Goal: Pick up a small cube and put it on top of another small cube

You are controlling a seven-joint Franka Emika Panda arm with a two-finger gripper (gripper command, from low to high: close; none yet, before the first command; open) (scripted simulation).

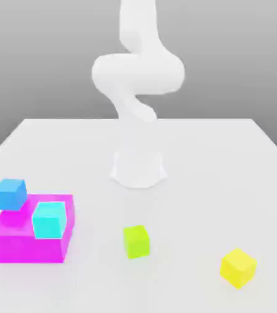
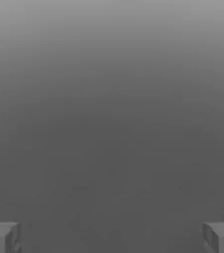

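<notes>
Five blocks are spread over the near part of the white table (image 1: 226, 147), and none of them is held. Nearest in the exterior view, toward its right, a pure yellow cube (image 1: 238, 268) is seen standing alone. A little farther back, near the middle, the small lime-green cube (image 1: 136, 241) is found on the bare table, apart from every other block. At the exterior view's left a large magenta block (image 1: 18, 241) is placed, with a cyan cube (image 1: 48, 219) resting on it and a blue cube (image 1: 10, 194) at its far corner; whether the blue one rests on the magenta block or just behind it cannot be told. Farther back the white arm (image 1: 137, 79) is raised over its base, well away from the blocks.

In the hand view the fingers (image 2: 2, 237) are spread wide at the two edges, with only grey ground between them; nothing is grasped.

The step in hand is judged to be the very start: the reach has not been made. For the next move, the hand would need to be brought forward and down over the lime-green cube, with the open fingers lined up on two opposite faces before being closed.
</notes>
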